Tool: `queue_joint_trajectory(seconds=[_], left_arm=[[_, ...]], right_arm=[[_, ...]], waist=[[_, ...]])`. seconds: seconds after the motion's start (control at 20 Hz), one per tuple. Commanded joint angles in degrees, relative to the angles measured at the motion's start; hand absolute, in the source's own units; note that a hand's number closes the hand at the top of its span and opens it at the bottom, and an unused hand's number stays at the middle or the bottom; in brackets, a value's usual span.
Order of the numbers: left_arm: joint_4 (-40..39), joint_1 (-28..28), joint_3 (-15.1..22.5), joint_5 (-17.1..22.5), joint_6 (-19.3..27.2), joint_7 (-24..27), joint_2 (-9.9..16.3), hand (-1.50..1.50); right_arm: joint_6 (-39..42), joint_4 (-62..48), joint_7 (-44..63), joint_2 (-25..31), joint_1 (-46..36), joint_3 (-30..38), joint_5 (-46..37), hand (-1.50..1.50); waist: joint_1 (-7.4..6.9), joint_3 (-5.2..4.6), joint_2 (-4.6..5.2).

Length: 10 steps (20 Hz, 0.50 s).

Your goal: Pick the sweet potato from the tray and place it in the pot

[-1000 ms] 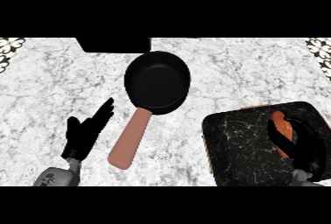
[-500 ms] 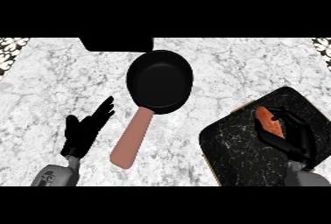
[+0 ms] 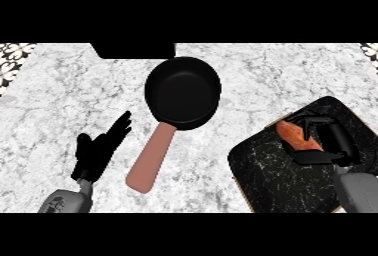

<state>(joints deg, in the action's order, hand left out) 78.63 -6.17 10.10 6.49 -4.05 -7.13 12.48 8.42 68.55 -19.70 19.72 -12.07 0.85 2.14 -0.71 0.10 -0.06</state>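
While your right hand [image 3: 328, 142] curls round the sweet potato [image 3: 297, 136] over the tray [image 3: 277, 175], your left hand [image 3: 100, 150] is held open above the marble counter [image 3: 59, 95].

No readable text, labels, brands, numbers or signs from my view. Checked pot [image 3: 183, 92], tray [image 3: 295, 175], worktop [image 3: 66, 100]: only marble veining, plain surfaces, nothing written on them.

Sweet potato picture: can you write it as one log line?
right hand: curled on orange sweet potato | over dark marbled tray | left hand: open
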Motion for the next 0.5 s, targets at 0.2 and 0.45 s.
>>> queue_joint_trajectory(seconds=[0.2,0.45], left_arm=[[-3.37,-1.8,-2.28,-0.88,0.15,-0.29,-0.78,0.0],[-3.58,-0.76,-3.03,-1.68,-0.62,0.09,-0.39,0.0]], right_arm=[[-2.04,10.68,5.23,3.91,-2.75,-0.96,-6.28,1.5],[-3.73,22.13,9.35,3.84,-0.11,-2.76,-10.33,1.5]], waist=[[1.12,-0.15,0.01],[1.23,-0.15,-0.05]])
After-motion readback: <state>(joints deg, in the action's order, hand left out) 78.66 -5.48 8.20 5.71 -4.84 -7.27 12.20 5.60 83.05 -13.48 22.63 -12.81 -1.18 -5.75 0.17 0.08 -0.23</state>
